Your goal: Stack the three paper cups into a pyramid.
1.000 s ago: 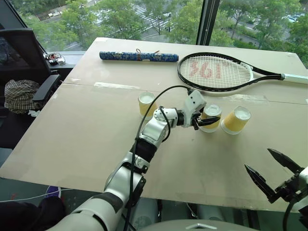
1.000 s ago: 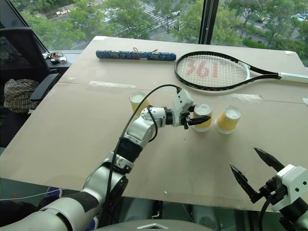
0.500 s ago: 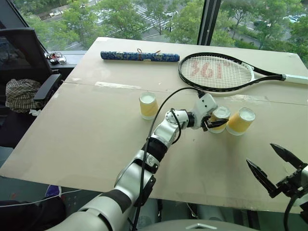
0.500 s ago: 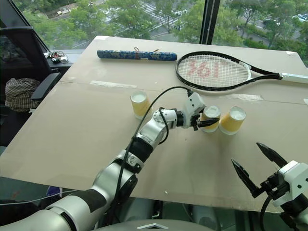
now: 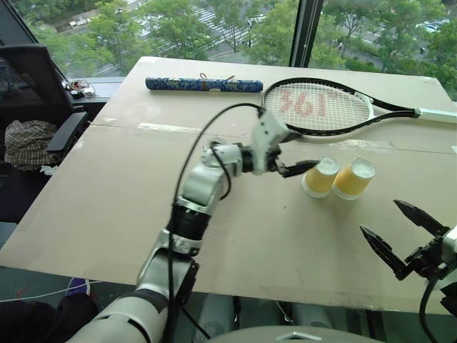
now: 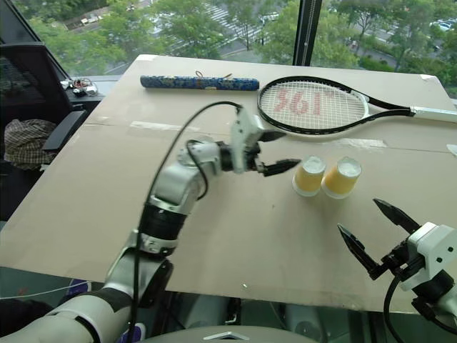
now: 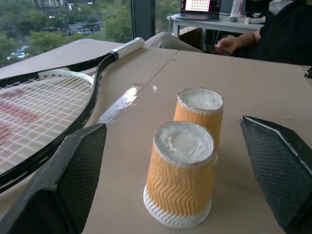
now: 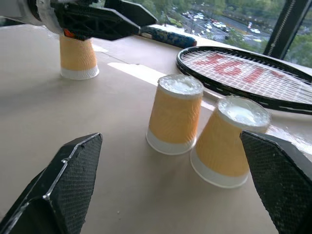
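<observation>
Base pair of cups (image 5: pixel 335 177) touching, near side of racket (image 5: pixel 321 107); third cup (image 8: pixel 78 57) apart; both grippers (image 5: pixel 296 168) (image 5: pixel 400 239) agape, empty; lift third straight, seat centred atop pair.

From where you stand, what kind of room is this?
Probably an upper-floor office or lab: a big window overlooks treetops, a black office chair stands beside the table, and a laptop sits behind.

we're looking at an upper-floor office: tall windows (image 5: pixel 214 28) are overlooking treetops and a street, a black office chair (image 5: pixel 43 93) is sitting beside the big cardboard-topped table (image 5: pixel 107 193), and in the left wrist view a person (image 7: pixel 273 34) is holding a phone near a desk with a laptop (image 7: pixel 200 7).
</observation>
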